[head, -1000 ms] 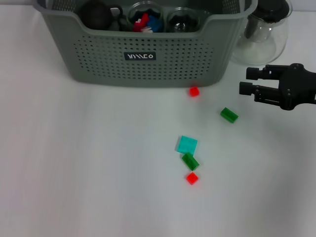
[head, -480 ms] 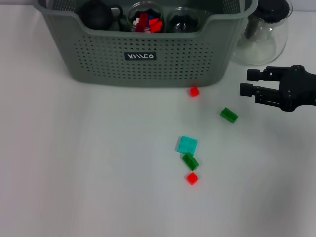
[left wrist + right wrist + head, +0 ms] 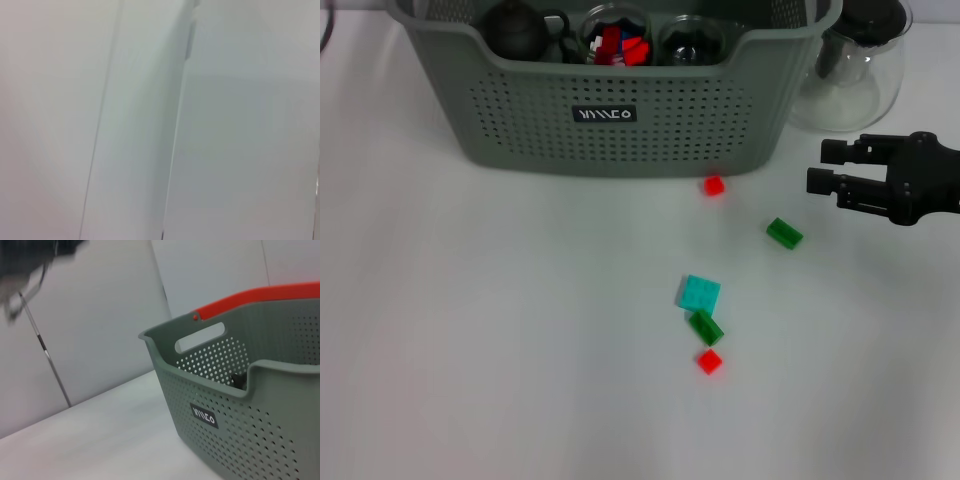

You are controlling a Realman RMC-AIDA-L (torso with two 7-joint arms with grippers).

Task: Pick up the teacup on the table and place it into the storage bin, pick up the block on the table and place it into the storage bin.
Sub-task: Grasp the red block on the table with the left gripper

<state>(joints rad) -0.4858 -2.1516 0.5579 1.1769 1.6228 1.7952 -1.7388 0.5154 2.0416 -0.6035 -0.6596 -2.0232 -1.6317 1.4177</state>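
The grey-green storage bin (image 3: 620,110) stands at the back of the table and also fills the right half of the right wrist view (image 3: 240,405). Inside it are a dark teapot (image 3: 516,30) and two glass teacups, one (image 3: 616,35) holding red blocks, the other (image 3: 690,38) beside it. No teacup stands on the table. Several blocks lie loose on the table: red (image 3: 713,185), green (image 3: 784,233), cyan (image 3: 700,293), green (image 3: 705,327) and red (image 3: 709,361). My right gripper (image 3: 817,166) hovers open and empty at the right, just right of the farther green block. My left gripper is out of view.
A clear glass pitcher with a dark lid (image 3: 850,70) stands right of the bin, just behind my right gripper. The bin has a red handle (image 3: 260,297). The left wrist view shows only a pale wall. A thin dark edge shows at the head view's top left corner (image 3: 324,20).
Inside the bin, the blue piece seen in the glass teacup one second ago no longer shows; red blocks lie there now. The right gripper has barely moved.
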